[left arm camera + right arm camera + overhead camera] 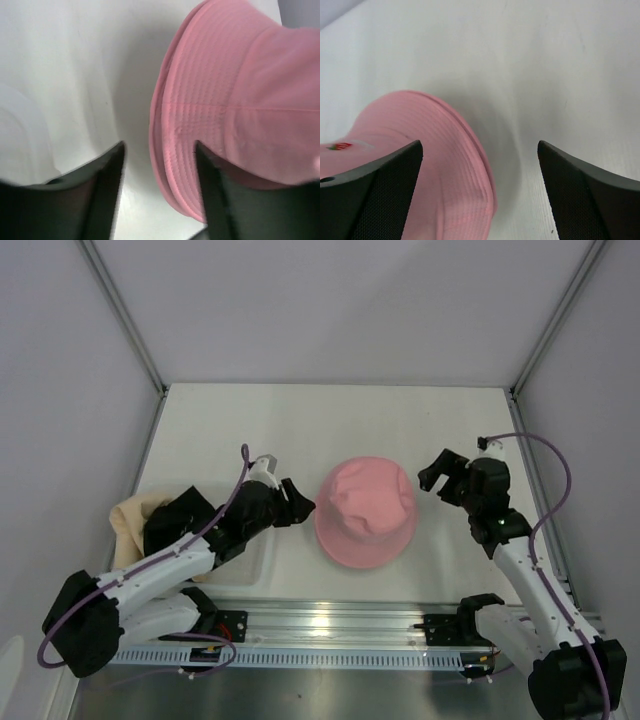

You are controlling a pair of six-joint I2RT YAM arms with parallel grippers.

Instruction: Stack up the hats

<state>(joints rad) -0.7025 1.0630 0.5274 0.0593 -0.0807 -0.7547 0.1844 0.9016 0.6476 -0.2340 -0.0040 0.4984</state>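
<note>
The left arm [150, 580] lies low and reaches from its base at the near left up and to the right. The left end effector [297, 506] points toward the middle with its two fingers apart. The right arm [525, 570] goes up from its base at the near right and bends left, and the right end effector [437, 476] faces the middle with its fingers spread wide.
</note>
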